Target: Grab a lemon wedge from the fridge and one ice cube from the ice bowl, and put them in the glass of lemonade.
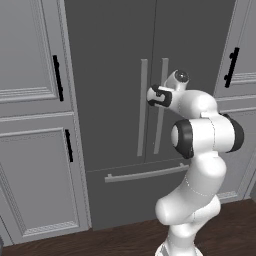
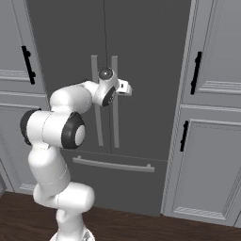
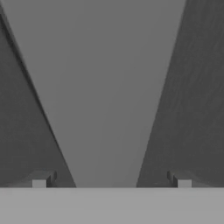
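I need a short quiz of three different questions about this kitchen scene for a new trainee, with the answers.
1. True or false: the tall dark grey smooth-fronted fridge has its doors closed.
2. Which long grey bar handle lies between the end effector's fingertips: A) the fridge's right door handle, B) the drawer's horizontal handle?
3. Fill in: the end effector's jaws are ____.

Key: 1 true; 2 A; 3 open.

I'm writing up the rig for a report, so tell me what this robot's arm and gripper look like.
The arm is glossy white, built from rounded, bulbous segments with dark, near-black rings at the joints. A small round cap sits at the wrist. The gripper has a white body and two small grey square finger tips. No cables or markings are visible.
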You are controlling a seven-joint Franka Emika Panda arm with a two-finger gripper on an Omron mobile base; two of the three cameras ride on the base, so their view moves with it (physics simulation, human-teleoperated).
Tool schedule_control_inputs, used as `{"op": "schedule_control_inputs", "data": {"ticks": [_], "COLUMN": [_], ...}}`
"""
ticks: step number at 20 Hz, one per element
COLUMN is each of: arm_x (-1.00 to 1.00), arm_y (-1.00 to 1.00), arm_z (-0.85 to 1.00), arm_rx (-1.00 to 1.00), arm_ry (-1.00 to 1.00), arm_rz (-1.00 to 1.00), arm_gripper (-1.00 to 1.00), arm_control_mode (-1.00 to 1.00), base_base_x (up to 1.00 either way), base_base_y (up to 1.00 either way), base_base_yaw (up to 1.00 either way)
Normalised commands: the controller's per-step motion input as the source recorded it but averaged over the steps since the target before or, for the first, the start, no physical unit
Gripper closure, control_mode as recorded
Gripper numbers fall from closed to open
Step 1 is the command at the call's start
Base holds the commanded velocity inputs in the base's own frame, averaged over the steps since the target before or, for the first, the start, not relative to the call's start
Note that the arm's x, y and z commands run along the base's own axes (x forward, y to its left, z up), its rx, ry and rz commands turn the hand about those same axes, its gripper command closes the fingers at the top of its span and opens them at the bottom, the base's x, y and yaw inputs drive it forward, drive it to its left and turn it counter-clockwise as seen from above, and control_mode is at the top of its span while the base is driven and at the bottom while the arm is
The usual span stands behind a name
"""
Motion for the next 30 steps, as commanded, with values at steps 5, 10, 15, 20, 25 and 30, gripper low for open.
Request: {"op": "schedule_control_inputs", "data": {"ticks": [5,10,15,20,25,30], "arm_x": [0.29,0.18,0.06,0.00,0.02,-0.16], "arm_y": [0.00,0.00,0.00,-0.05,-0.68,-1.00], "arm_z": [-0.28,-0.19,-0.04,-0.01,0.00,0.00], "arm_rx": [0.00,0.00,0.00,0.00,0.00,0.08], "arm_ry": [0.00,0.01,0.03,0.01,0.00,0.00], "arm_rz": [0.01,0.01,0.00,0.00,0.00,-0.03], "arm_gripper": [-1.00,1.00,1.00,1.00,1.00,1.00], "arm_control_mode": [-1.00,-1.00,-1.00,-1.00,-1.00,-1.00], "base_base_x": [0.00,0.00,0.00,0.00,0.00,0.00], "base_base_y": [0.00,0.00,0.00,0.00,0.00,0.00], "base_base_yaw": [0.00,0.00,0.00,0.00,0.00,0.00]}}
